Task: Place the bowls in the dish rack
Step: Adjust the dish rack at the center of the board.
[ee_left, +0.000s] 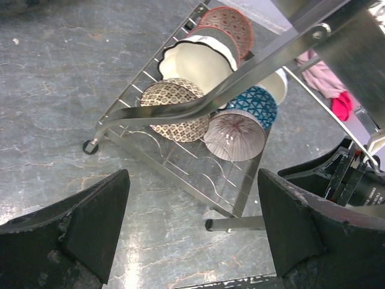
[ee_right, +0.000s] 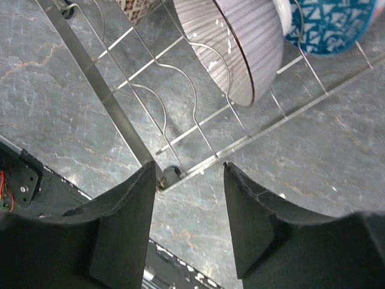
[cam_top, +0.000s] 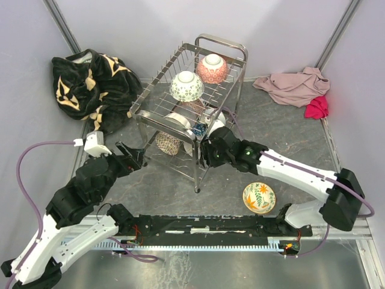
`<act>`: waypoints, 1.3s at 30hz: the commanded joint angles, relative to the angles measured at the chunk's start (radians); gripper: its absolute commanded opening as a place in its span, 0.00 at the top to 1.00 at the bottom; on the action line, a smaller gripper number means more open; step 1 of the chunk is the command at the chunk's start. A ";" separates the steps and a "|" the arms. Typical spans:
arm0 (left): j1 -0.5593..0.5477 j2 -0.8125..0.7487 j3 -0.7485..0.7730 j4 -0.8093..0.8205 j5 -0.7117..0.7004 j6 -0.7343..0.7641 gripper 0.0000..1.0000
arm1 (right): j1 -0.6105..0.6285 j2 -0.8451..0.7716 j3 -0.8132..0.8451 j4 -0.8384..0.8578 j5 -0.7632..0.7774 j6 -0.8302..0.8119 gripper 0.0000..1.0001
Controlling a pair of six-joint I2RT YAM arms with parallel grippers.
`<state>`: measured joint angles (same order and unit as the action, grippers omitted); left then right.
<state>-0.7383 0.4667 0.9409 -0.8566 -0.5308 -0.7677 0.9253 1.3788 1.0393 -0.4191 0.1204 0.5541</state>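
The chrome dish rack (cam_top: 220, 40) stands mid-table. Its top tier carries a green-patterned bowl (cam_top: 187, 85) and a red-patterned bowl (cam_top: 212, 68). On the lower tier lean a brown-patterned bowl (ee_left: 174, 108), a white bowl (ee_left: 195, 60), a blue bowl (ee_left: 255, 102) and a lilac striped bowl (ee_right: 240, 48). A floral bowl (cam_top: 259, 198) sits upright on the table to the right of the rack. My right gripper (cam_top: 207, 150) is open and holds nothing; it hovers at the lower tier's front corner, just below the lilac striped bowl. My left gripper (cam_top: 133, 158) is wide open and holds nothing, left of the rack.
A black and tan blanket (cam_top: 90, 84) is heaped at the back left. A pink cloth (cam_top: 295, 84) and a red cloth (cam_top: 317, 107) lie at the back right. White walls close in the table. The arms' black base rail (cam_top: 210, 226) runs along the near edge.
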 commanded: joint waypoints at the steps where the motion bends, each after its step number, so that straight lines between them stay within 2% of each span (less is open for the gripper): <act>1: -0.003 -0.062 0.042 0.043 0.044 0.020 0.07 | -0.003 -0.129 0.004 -0.122 0.102 0.042 0.43; 7: -0.003 -0.088 0.085 -0.002 0.126 0.036 0.07 | -0.003 -0.295 -0.026 -0.305 0.251 0.140 0.43; 14: -0.002 -0.094 0.163 -0.078 0.199 0.065 0.07 | -0.004 -0.424 -0.079 -0.418 0.298 0.260 0.44; 17: -0.003 -0.138 0.155 -0.087 0.213 0.067 0.07 | -0.005 -0.458 -0.099 -0.418 0.300 0.274 0.43; 20: -0.002 -0.182 0.125 -0.082 0.208 0.064 0.07 | -0.005 -0.431 -0.088 -0.394 0.258 0.248 0.42; 25: -0.002 -0.200 0.078 -0.069 0.184 0.057 0.06 | -0.016 -0.288 -0.052 -0.359 0.248 0.178 0.41; 30: -0.003 -0.178 0.046 -0.036 0.174 0.055 0.06 | -0.057 -0.218 -0.081 -0.235 0.138 0.126 0.41; 35: -0.002 -0.138 0.044 -0.030 0.146 0.071 0.06 | -0.078 -0.256 -0.167 -0.053 -0.052 0.063 0.41; 37: -0.002 -0.107 0.047 -0.023 0.141 0.087 0.06 | -0.097 -0.254 -0.171 -0.018 -0.168 0.032 0.40; 39: -0.003 -0.079 0.056 -0.016 0.138 0.101 0.06 | -0.122 -0.235 -0.156 -0.059 -0.211 0.028 0.40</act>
<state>-0.7383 0.3275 0.9840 -0.9295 -0.3660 -0.7307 0.8394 1.1507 0.8684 -0.5751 0.0795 0.6331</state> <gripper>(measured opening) 0.935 0.599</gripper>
